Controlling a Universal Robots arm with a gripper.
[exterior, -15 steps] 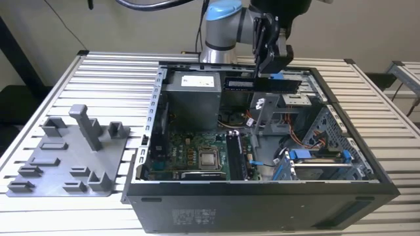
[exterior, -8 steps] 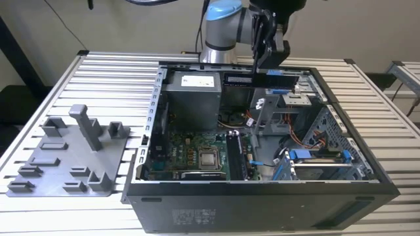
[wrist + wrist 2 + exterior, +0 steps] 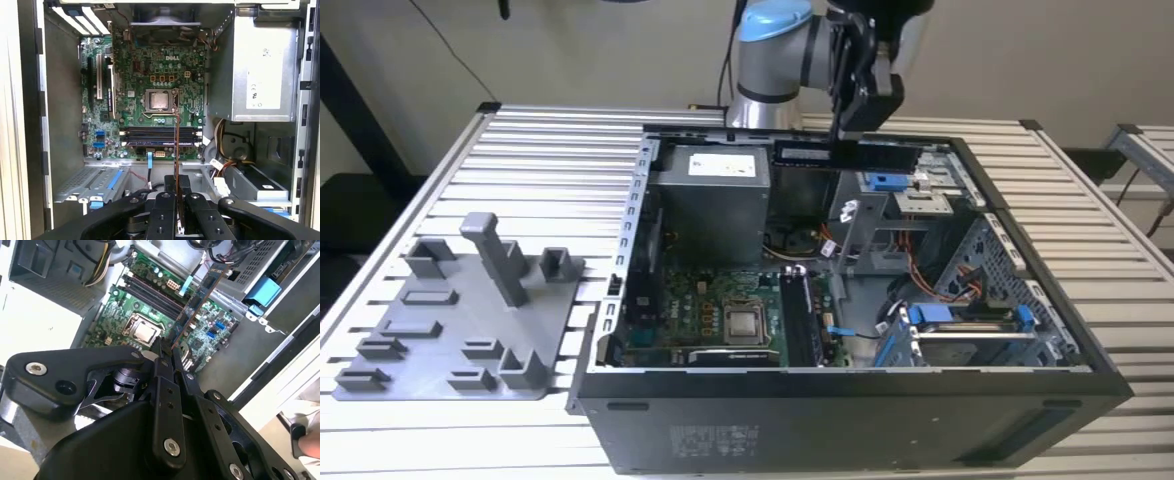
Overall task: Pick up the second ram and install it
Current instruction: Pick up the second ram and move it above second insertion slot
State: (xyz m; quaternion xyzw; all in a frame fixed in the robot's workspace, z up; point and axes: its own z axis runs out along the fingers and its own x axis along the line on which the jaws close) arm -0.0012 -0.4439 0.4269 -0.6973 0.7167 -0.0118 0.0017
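The end effector (image 3: 166, 354) is clamped on the second ram (image 3: 200, 300), which hangs above the open case (image 3: 854, 420), over the memory slots (image 3: 157, 135). I'd turn its edge parallel to a free slot and lower it squarely.

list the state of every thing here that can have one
gripper, shut on the second ram
second ram, held off the surface above the open case, not in a slot
computer case, lying on its side, open on top
processor, uncovered, no cooler on it
motherboard, mounted inside the case
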